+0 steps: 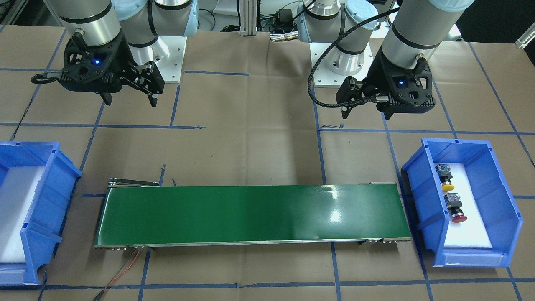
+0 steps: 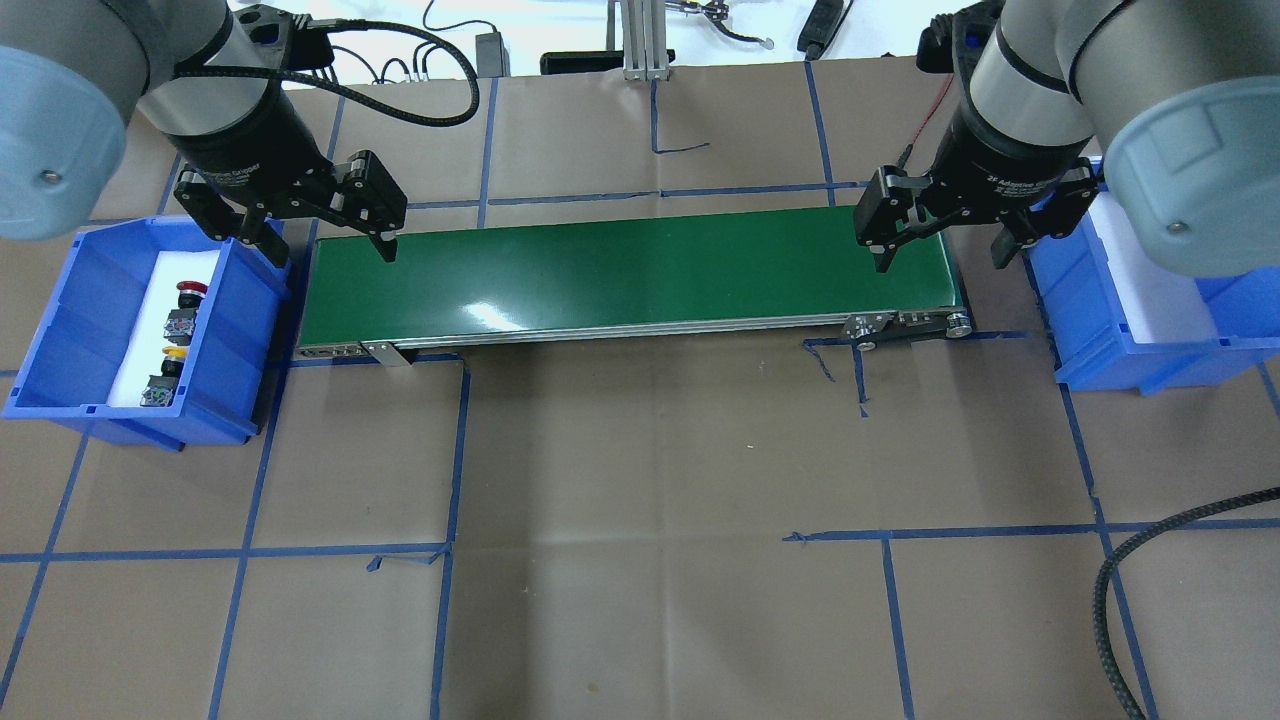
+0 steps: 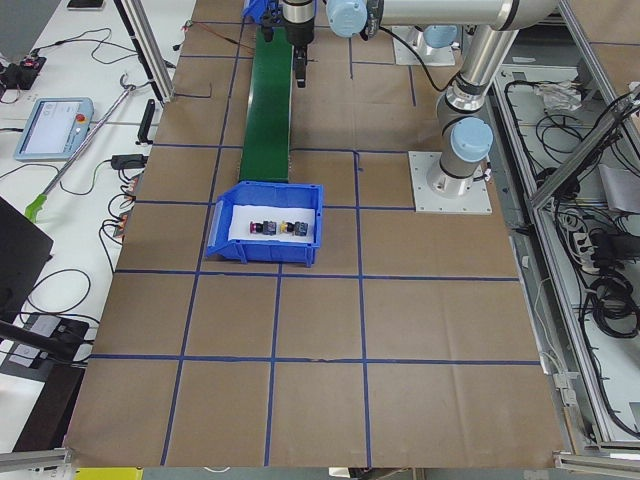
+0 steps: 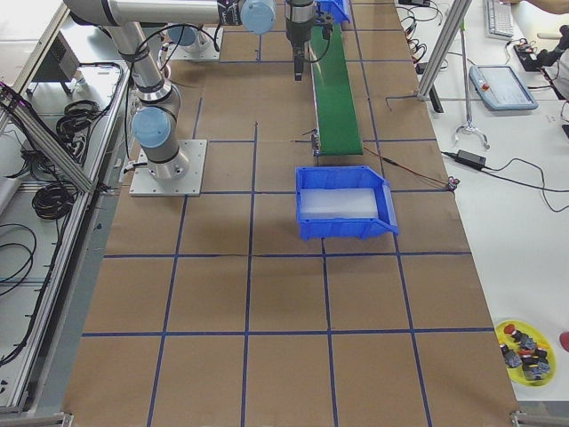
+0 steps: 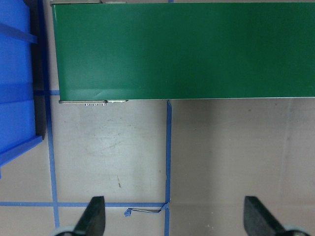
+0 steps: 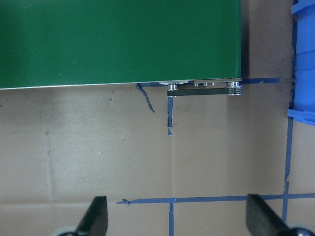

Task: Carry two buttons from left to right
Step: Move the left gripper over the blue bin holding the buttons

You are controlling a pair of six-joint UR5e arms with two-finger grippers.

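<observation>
Two buttons lie on white foam in the blue left bin [image 2: 240,330]: the red-capped button [image 2: 189,292] [image 1: 458,217] and the yellow-capped button [image 2: 174,354] [image 1: 447,187], each with a dark block body. My left gripper [image 2: 330,250] [image 5: 177,216] hangs open and empty above the table by the green belt's left end, beside the bin and apart from the buttons. My right gripper [image 2: 941,260] [image 6: 179,216] is open and empty above the table beside the belt's right end. In the exterior left view the buttons [image 3: 276,228] show side by side in the bin.
A green conveyor belt [image 2: 630,280] runs between the left bin and the blue right bin [image 2: 1130,355], which holds only white foam [image 4: 342,205]. A yellow dish [image 4: 526,351] with several more buttons sits on the side table. Blue tape lines cross the brown table.
</observation>
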